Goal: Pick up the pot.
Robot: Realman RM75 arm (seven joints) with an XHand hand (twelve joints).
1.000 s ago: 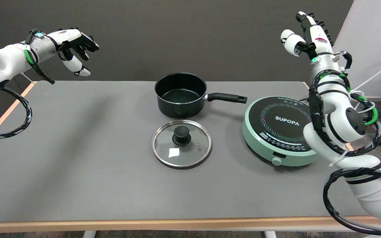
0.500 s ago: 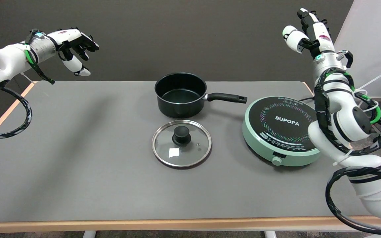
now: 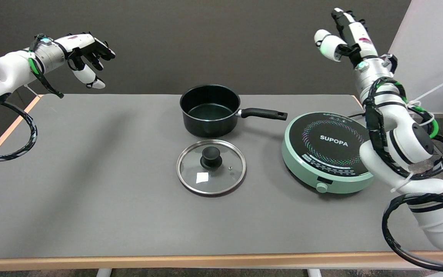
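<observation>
A black pot (image 3: 210, 109) stands upright and empty at the back middle of the grey table (image 3: 90, 192). Its black handle (image 3: 263, 113) points right, toward the cooker. My right hand (image 3: 343, 36) is high in the air at the upper right, above and to the right of the handle's end, well apart from the pot. Its fingers are spread and it holds nothing.
A glass lid (image 3: 211, 167) with a black knob lies flat just in front of the pot. A mint-green induction cooker (image 3: 327, 151) sits right of the pot, under my right arm. The idle left hand (image 3: 87, 50) hangs at the upper left.
My right hand has moved up and then a little to the left, toward the pot side. The pot, lid and cooker have not moved.
</observation>
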